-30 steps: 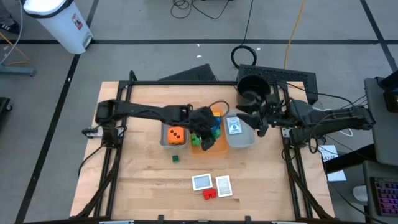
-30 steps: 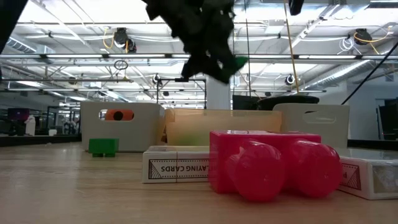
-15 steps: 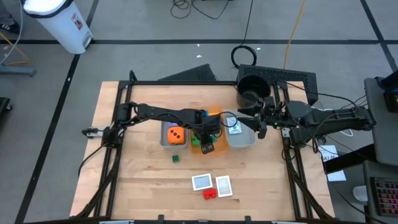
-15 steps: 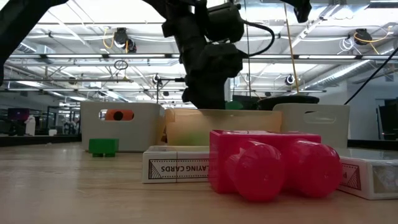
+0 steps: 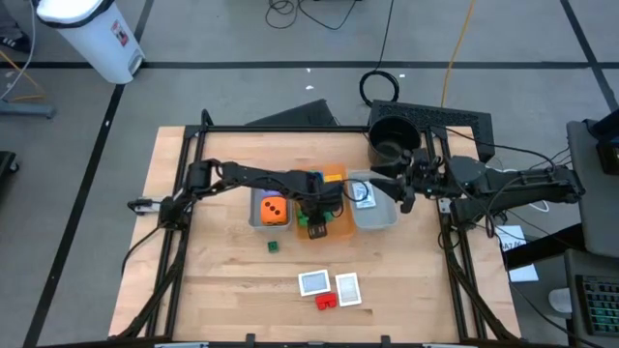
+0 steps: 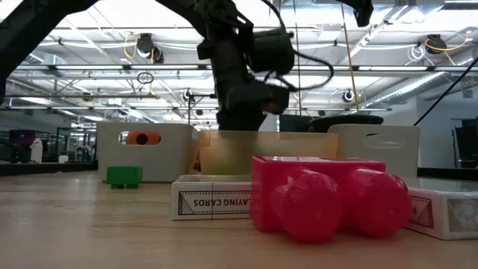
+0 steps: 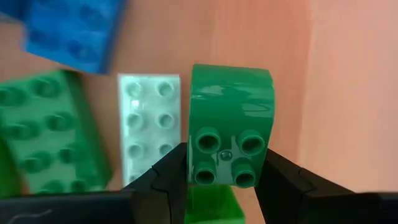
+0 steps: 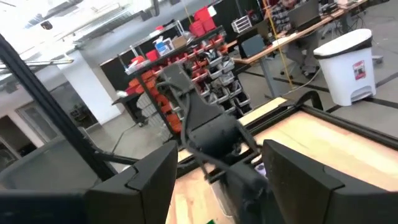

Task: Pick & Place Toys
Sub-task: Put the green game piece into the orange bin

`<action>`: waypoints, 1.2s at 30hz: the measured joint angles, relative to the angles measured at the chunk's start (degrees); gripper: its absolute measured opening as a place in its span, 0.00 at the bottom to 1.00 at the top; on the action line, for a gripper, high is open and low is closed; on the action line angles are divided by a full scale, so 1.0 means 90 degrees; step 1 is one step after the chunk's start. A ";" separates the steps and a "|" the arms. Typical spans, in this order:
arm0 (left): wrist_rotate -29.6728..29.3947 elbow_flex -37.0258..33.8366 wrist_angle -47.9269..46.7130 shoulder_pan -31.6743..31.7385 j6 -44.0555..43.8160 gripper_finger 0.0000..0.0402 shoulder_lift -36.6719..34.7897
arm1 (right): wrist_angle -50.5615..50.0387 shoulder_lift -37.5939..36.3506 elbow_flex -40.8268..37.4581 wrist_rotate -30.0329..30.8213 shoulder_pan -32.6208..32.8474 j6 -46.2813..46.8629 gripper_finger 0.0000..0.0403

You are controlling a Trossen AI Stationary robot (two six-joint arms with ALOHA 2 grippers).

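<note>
Down inside the orange tray (image 5: pixel 338 228), left gripper (image 7: pixel 219 180) clamps a green brick (image 7: pixel 227 137) near its wall.

Right gripper (image 8: pixel 214 180) — fingers apart — workshop beyond

Overhead camera straight down on whole table (image 5: pixel 222 280), tabletop camera level toward far room, both sharing red brick (image 6: pixel 321 196), left wrist camera close-in, right one looking out over workshop.

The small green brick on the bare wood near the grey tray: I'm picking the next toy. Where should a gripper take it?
Probably from straight above, fingers closing on two opposite side walls of the small green brick. It sits low and alone on the table, sides unobstructed.
</note>
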 joint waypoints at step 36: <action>0.0412 -0.0017 -0.0151 0.0078 -0.1074 0.61 -0.1972 | 0.0010 0.0010 -0.0002 -0.0020 -0.0278 0.0078 0.55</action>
